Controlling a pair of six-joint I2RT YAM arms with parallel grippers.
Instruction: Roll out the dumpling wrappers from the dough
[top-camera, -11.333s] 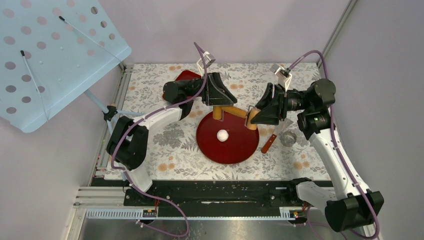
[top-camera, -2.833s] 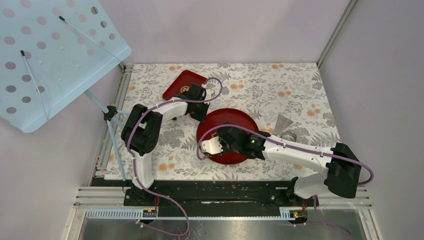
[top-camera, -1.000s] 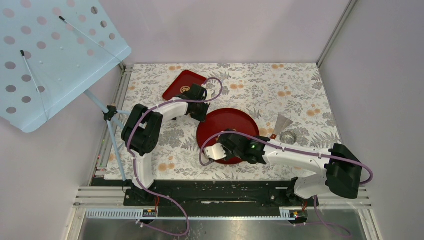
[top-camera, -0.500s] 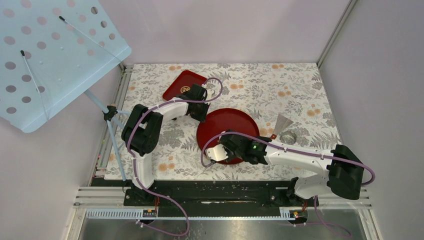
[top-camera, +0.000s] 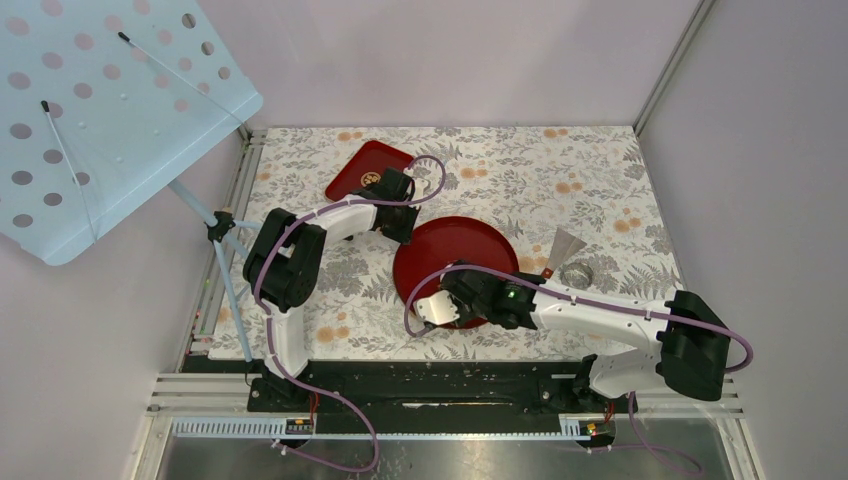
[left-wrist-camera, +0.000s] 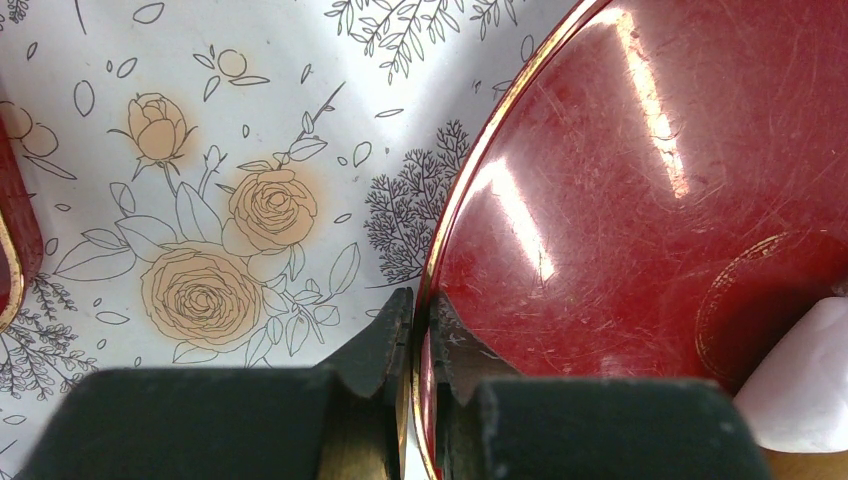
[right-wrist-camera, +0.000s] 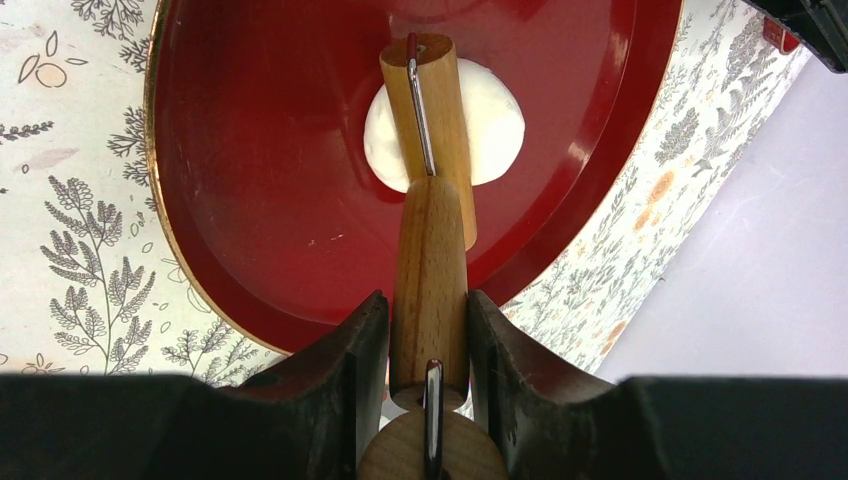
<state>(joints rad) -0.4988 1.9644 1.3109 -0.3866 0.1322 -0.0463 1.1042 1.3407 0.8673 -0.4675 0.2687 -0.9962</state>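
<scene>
The right wrist view shows the dumpling wrapper, a flat roundish white disc on the red plate just ahead of the right hand, which clamps the rolling pin lying across it; overhead, the arm hides it. The left hand pinches the plate's rim.

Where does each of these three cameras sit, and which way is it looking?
Top external: fixed high behind the bases, looking down on the table; left arm and right arm show whole.
Left wrist: rides the left arm, looking along the left gripper, shut on the rim of the round red plate.
Right wrist: rides the right arm, looking along the right gripper, shut on the rolling pin over the dough disc.
Shared: all three show the plate; both wrist views catch the dough.
</scene>
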